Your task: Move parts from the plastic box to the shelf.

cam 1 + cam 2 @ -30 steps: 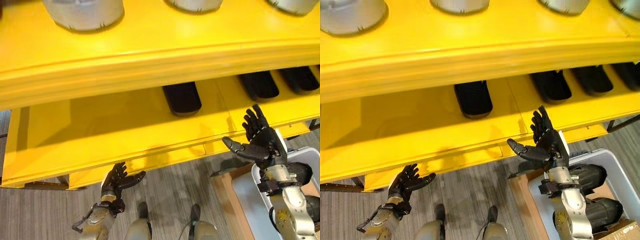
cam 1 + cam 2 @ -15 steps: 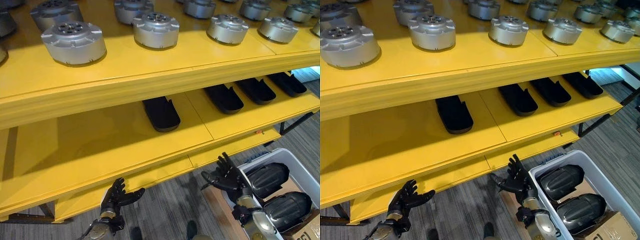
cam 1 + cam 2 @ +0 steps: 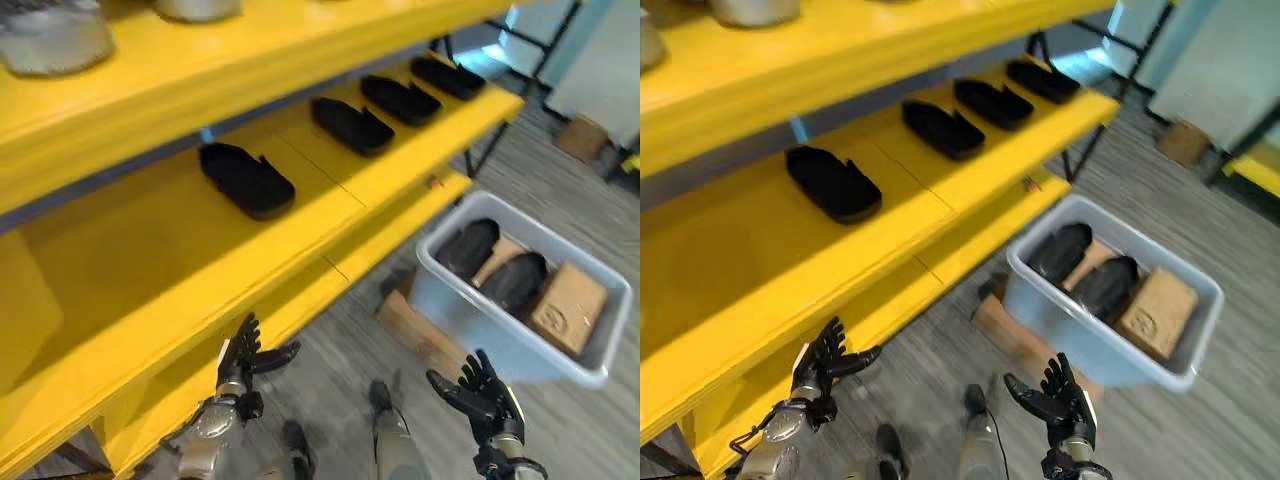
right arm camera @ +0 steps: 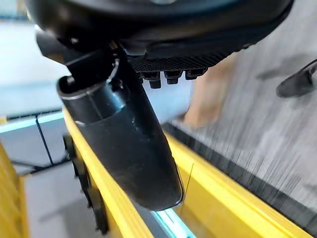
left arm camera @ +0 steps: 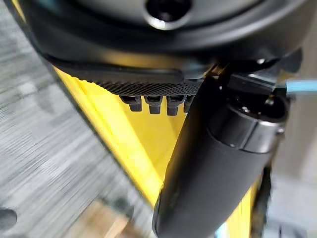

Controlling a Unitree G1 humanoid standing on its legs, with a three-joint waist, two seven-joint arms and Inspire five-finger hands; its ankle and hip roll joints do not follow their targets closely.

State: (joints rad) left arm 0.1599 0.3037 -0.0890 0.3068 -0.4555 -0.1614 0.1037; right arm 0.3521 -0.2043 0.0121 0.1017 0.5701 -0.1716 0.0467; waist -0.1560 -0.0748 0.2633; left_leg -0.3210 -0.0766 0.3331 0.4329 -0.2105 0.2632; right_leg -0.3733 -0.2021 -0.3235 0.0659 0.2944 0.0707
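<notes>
Grey striped floor fills the lower right, and a big yellow shelf runs across the upper left with four dark parts lying in a row on its middle board. At the right, a grey plastic box sits on brown cardboard, holding what look like two more black parts and a brown carton. Low in the frame, the left hand and the right hand both have spread fingers and hold nothing.

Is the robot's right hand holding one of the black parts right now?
No. The right hand hangs empty above the floor with fingers spread, while two black parts lie in the plastic box.
</notes>
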